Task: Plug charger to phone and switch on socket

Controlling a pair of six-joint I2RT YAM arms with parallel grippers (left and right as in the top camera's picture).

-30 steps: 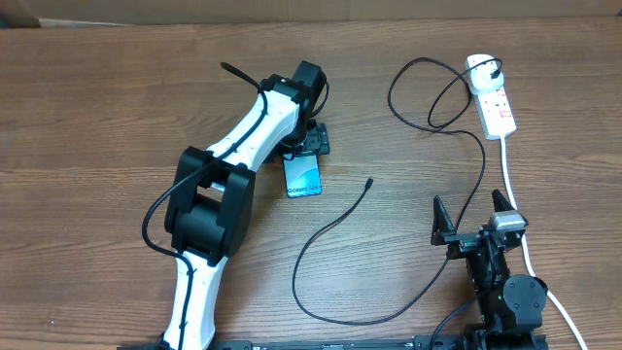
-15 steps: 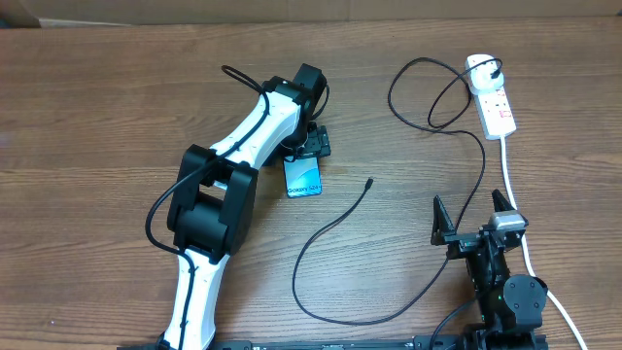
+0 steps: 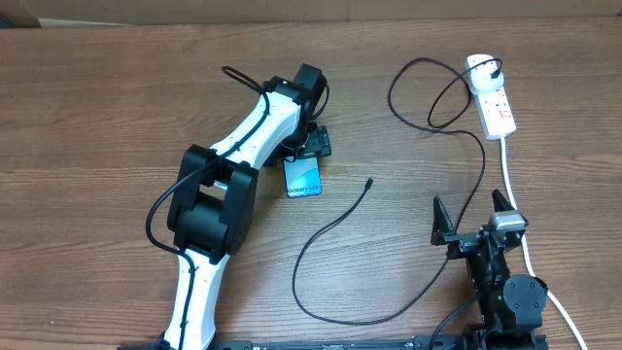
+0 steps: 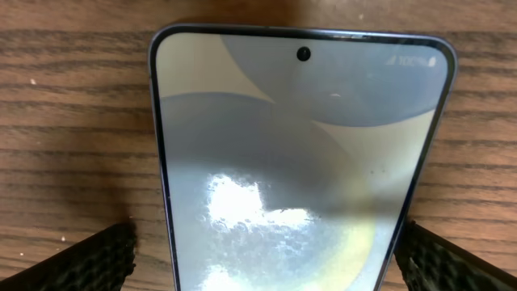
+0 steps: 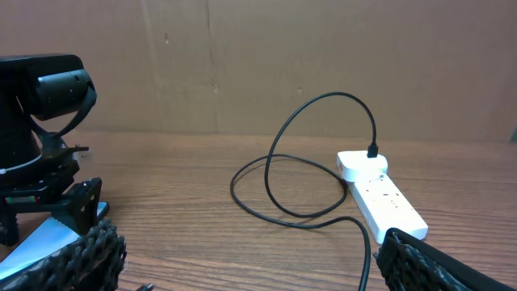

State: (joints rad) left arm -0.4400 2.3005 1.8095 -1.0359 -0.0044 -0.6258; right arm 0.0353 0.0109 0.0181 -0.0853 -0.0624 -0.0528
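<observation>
The right claw [image 3: 469,209] hangs released over the tabletop [image 3: 97,117]. To its left the charger [image 3: 294,277] lies in a slack loop, its connector tip [image 3: 370,182] loose. Farther off, the left claw [image 4: 271,259] straddles the phone [image 4: 299,145], spread wide and grasping nothing. Beyond the right claw lies the socket [image 3: 494,102], with the charger's plug in its far end.

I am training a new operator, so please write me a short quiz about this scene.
1. True or false: the charger has its plug in the socket.
2. The open left gripper stands: A) astride the phone; B) around the white lead; C) on the switch.
3. Is the charger's connector tip in the phone?
Key: 1 true; 2 A; 3 no, it lies on the table, apart from the phone.
</observation>
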